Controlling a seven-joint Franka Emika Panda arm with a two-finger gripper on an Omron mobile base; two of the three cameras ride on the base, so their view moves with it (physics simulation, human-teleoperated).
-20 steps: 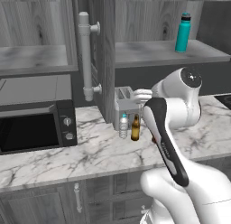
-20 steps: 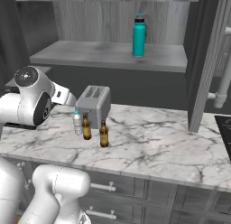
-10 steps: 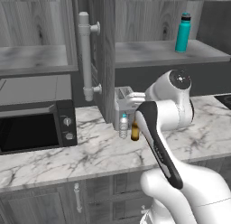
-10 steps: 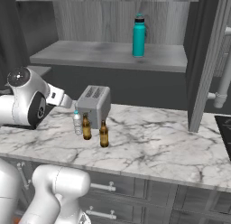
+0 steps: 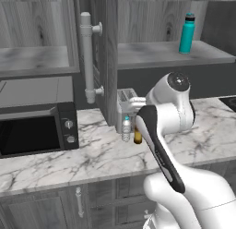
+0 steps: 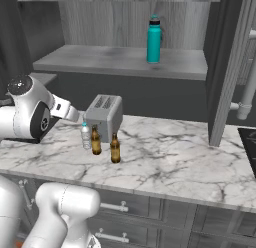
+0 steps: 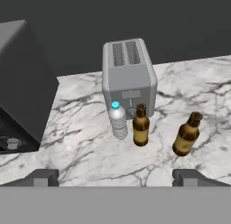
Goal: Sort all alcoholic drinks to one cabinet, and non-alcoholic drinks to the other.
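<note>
A kitchen counter point(image 7: 81, 151) of white marble, seen from the camera on the robot's hand looking down and forward. At the far left stands the dark box of a microwave point(image 7: 22, 83). To its right, ahead of the camera, a grey two-slot toaster point(image 7: 129, 76) sits against the wall.

Three drinks stand upright in front of the toaster. Leftmost is the clear ribbed water bottle point(image 7: 118, 120) with a bright blue cap. Just beside it on the right, nearly touching, is the first beer bottle point(image 7: 140, 126), amber-brown with a long neck. The second beer bottle point(image 7: 187, 134) stands further right, apart from the other two.

The gripper point(image 7: 115, 177) has its jaws spread wide and holds nothing; its two dark tips rise at the bottom of the frame, one left of the water bottle and one below the second beer bottle. All three drinks lie ahead of the jaws, and the paired bottles sit almost on the centre line between the tips. Their long axes are vertical, so a grasp would likely come from the side.

In the right base view, the teal flask point(image 6: 154, 40) already stands on the shelf of the open wall cabinet point(image 6: 125, 62), above and behind the toaster, well apart from the counter drinks.
</note>
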